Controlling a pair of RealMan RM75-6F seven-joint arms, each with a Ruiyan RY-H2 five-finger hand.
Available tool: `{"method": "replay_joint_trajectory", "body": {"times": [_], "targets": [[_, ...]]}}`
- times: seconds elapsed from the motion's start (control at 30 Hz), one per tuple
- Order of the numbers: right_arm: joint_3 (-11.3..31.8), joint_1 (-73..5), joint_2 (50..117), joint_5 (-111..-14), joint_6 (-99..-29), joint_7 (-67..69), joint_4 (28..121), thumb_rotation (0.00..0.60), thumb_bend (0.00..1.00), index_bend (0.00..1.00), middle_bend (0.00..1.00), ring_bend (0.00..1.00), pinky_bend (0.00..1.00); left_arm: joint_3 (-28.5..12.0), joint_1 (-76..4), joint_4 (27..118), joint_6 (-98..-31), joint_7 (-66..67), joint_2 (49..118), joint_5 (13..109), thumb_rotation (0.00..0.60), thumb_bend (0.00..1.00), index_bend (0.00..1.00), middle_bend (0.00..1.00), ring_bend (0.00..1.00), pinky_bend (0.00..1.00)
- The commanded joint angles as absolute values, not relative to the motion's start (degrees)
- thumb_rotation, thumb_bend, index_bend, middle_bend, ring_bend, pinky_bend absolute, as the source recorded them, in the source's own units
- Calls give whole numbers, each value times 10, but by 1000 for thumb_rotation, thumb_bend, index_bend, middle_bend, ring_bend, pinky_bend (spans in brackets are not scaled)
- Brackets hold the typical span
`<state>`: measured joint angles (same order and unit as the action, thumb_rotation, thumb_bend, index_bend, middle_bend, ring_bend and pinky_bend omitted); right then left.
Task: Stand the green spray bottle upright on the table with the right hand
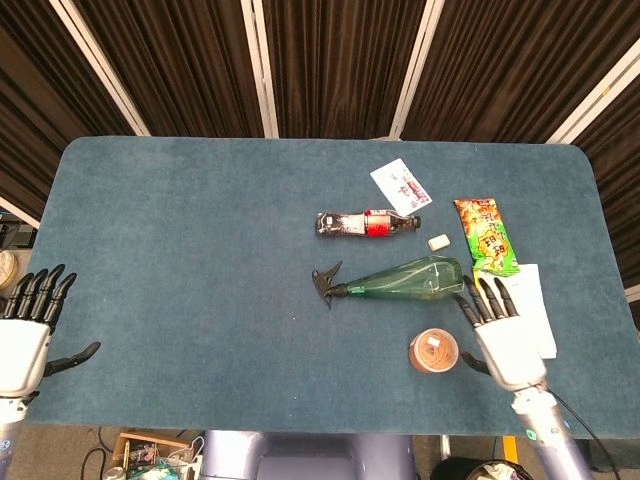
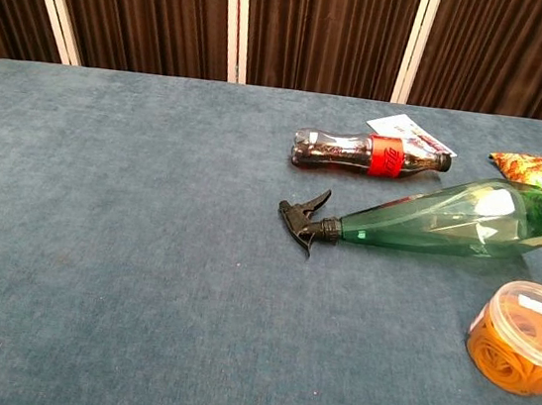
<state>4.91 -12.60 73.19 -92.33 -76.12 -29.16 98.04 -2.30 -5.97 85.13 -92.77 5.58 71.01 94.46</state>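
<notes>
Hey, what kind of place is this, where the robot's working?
Probably a lab or staging room, not a home: a blue felt-covered table, dark pleated curtains behind it, and loose cables and parts under the table's near edge.

Spray bottle (image 1: 405,279) translucent green, trigger head black. Cola bottle (image 1: 365,224) dark, red label. Tub (image 1: 434,351) clear, orange contents. Snack packet (image 1: 486,235) green-orange print. Table (image 1: 200,250) blue felt. Hands (image 1: 505,345) white, fingers (image 1: 478,304) black.

Head looks straight down; chest looks low across table (image 2: 122,273).
</notes>
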Motion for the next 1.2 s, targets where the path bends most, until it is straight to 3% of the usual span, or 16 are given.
{"method": "replay_joint_trajectory", "body": {"times": [0.03, 0.2, 0.43, 0.9, 1.2], "targets": [[80, -171, 777, -876, -703, -377, 995, 600, 176, 240, 0, 0, 0, -25, -65, 849, -918, 57, 712, 939, 600, 23, 0, 0, 0, 68], [101, -205, 814, -826, -665, -448, 984, 600, 273, 314, 0, 0, 0, -30, -71, 846, -907, 60, 715, 931, 600, 23, 0, 0, 0, 68], [112, -243, 852, -768, -630, -522, 960, 600, 303, 314, 0, 0, 0, -36, -76, 846, -900, 69, 719, 920, 600, 24, 0, 0, 0, 68], [109, -293, 914, -700, -626, -654, 929, 600, 307, 178, 0, 0, 0, -41, -76, 842, -899, 73, 723, 906, 600, 23, 0, 0, 0, 68], [113, -323, 923, -671, -618, -676, 928, 600, 308, 208, 0, 0, 0, -42, -74, 844, -896, 61, 716, 897, 600, 24, 0, 0, 0, 68]]}}
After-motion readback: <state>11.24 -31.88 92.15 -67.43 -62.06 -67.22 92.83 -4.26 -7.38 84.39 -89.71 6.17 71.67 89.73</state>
